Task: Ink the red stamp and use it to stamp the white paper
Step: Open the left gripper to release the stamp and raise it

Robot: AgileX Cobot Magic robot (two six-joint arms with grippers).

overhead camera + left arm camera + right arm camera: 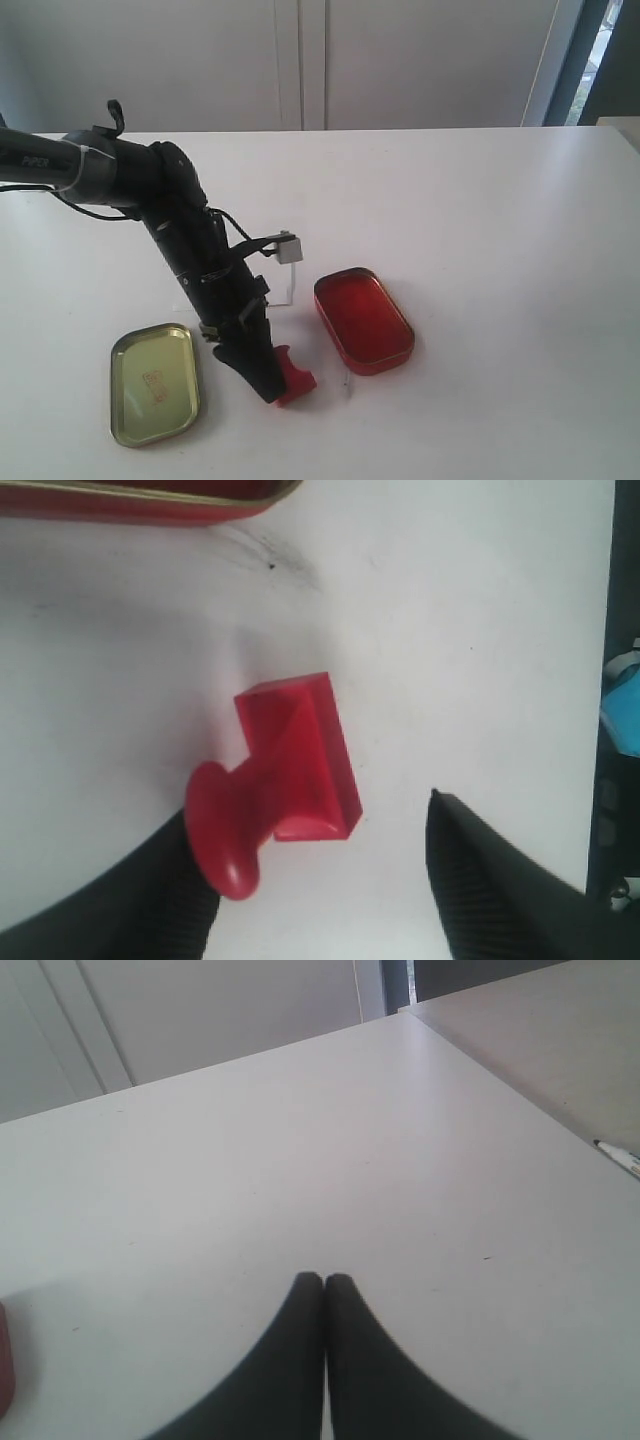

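The red stamp (296, 376) lies on its side on the table, between the gold lid and the red ink tin (364, 320). My left gripper (276, 386) is down at the stamp and open. In the left wrist view the stamp (298, 755) lies between the spread fingers (480, 875), its knob against one of them and a wide gap to the other. The white paper (284, 286) lies behind the left arm, mostly hidden. Out of the exterior view, my right gripper (323, 1281) is shut on nothing above bare table.
A gold tin lid (155, 383) lies open side up at the front left. The red tin's rim (150, 500) shows close to the stamp. A pen (620, 1158) lies on a neighbouring surface at the table's far right.
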